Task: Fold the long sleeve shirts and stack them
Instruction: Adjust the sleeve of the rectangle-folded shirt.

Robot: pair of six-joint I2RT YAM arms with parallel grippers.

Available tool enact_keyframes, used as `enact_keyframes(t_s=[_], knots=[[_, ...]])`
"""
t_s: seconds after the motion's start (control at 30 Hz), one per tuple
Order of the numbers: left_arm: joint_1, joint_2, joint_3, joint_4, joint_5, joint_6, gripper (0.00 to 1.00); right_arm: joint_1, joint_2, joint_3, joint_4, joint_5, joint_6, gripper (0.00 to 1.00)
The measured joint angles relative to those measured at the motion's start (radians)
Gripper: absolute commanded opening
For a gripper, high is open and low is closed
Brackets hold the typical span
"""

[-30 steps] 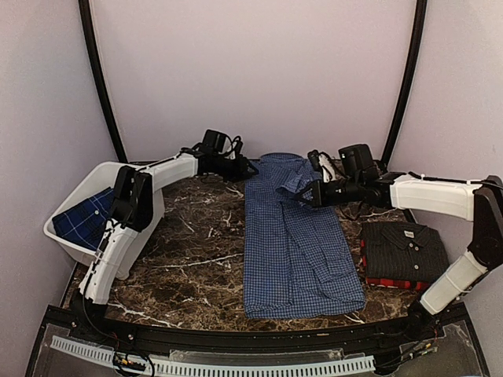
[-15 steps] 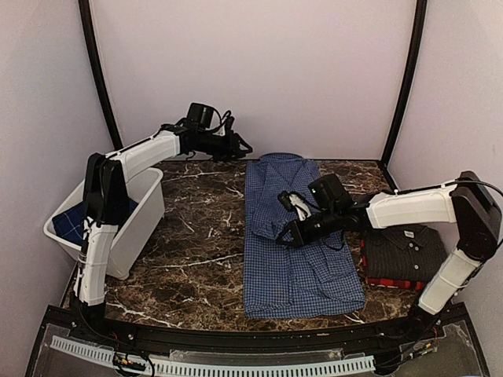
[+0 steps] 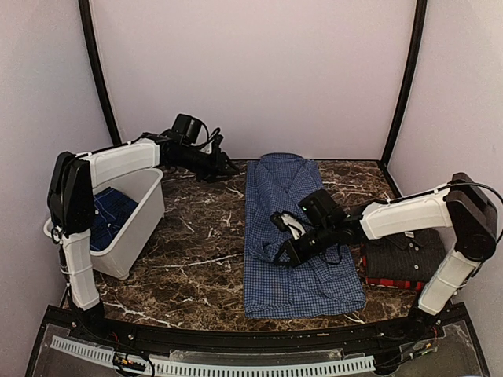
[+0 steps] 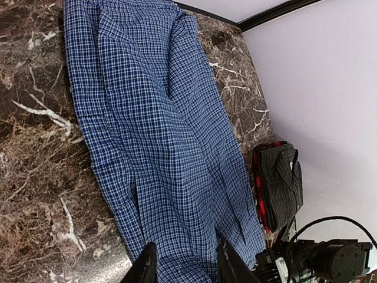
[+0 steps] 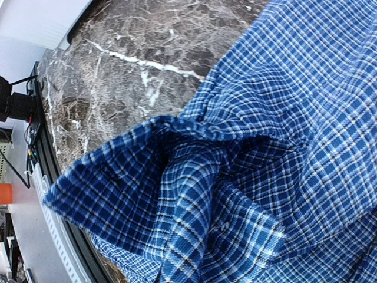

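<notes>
The blue-and-white check shirt (image 3: 302,287) lies lengthwise down the middle of the marble table; it also shows in the left wrist view (image 4: 159,135). My right gripper (image 3: 285,254) is over its middle left, shut on a bunched fold of it. That fold fills the right wrist view (image 5: 194,200) and hides the fingers. My left gripper (image 3: 229,168) hovers open and empty, just left of the shirt's collar end; in the left wrist view (image 4: 185,268) its jaws stand apart. The black pinstripe shirt (image 3: 405,247) lies folded on the red-and-black plaid shirt (image 3: 389,283) at the right.
A white plastic bin (image 3: 135,228) stands at the left edge with a dark blue checked cloth (image 3: 110,214) inside. Bare marble (image 3: 196,243) lies between the bin and the shirt. The folded stack also shows in the left wrist view (image 4: 283,183).
My right gripper has moved from the shirt's back end toward the near left, carrying a fold of the check shirt over its middle. My left gripper has drawn back leftward off the shirt.
</notes>
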Motion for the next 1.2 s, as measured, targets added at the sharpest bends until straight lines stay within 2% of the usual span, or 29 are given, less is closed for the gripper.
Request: enact_keyframes(t_s=[0.23, 0.43, 0.9, 1.2], knots=[[-0.035, -0.018, -0.090, 0.014, 0.001, -0.001, 0.33, -0.003, -0.019, 0.005, -0.039, 0.108, 0.016, 0.00], [-0.074, -0.018, -0.113, 0.022, 0.001, -0.002, 0.33, -0.035, -0.121, 0.006, -0.061, 0.171, 0.015, 0.00], [-0.127, -0.008, -0.175, 0.040, -0.019, -0.034, 0.29, -0.018, -0.146, -0.070, -0.048, 0.069, -0.027, 0.00], [-0.147, 0.107, -0.193, 0.086, -0.029, -0.081, 0.30, -0.016, -0.146, -0.086, -0.033, 0.076, -0.029, 0.00]])
